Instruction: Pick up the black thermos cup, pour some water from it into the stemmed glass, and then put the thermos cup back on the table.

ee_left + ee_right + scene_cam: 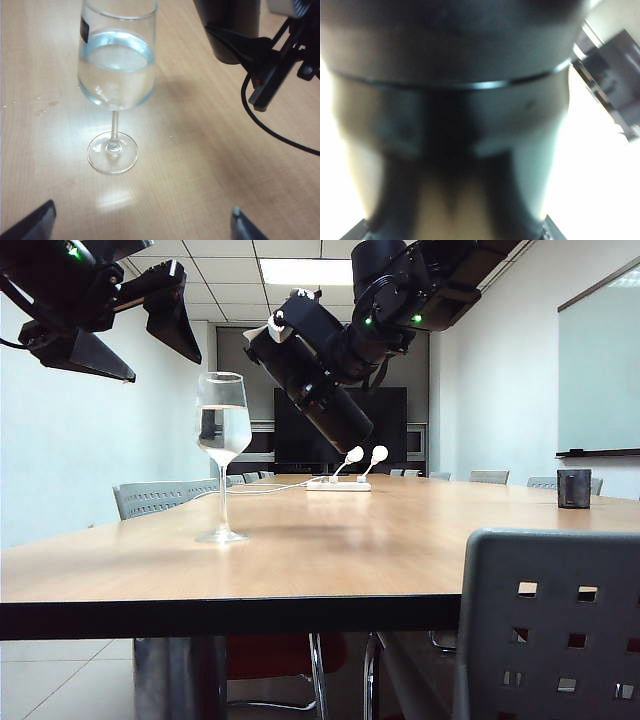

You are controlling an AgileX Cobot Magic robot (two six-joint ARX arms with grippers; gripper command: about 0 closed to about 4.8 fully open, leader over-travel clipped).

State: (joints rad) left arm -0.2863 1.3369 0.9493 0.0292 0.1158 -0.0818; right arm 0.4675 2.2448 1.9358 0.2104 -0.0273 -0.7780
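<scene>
- Two grippers are up in the air over the table: the left gripper hangs above and just to the left of the stemmed glass in the exterior view, and the right gripper is high near the middle, carrying the black thermos cup
- Left gripper: its fingertips stand wide apart at the edge of its own wrist view, nothing between them, released and idle
- Right gripper: clamped on the thermos cup; the right wrist view is filled by the dark blurred body of the flask, so the fingers themselves are hard to make out there
- Thermos cup: held clear of the table, tilted, with its pale lid end up and toward the glass and its base end pointing down and away; the mouth is near the rim of the stemmed glass but beside it, not plainly over it
- Stemmed glass: upright on its foot near the left front of the table, with clear water partway up the bowl; a few droplets lie on the wood just beside it in the left wrist view
- Step in hand, as I judge it: the pour is yet to come, and the flask is being tipped toward the glass
- Next move calls for tipping the thermos further, its mouth over the glass, to pour, then bringing it fully upright, swinging it well clear of the glass, lowering it until the base sits flat on bare wood, and only then letting go
- Risk: the tall thin-stemmed glass would tip easily if clipped
</scene>
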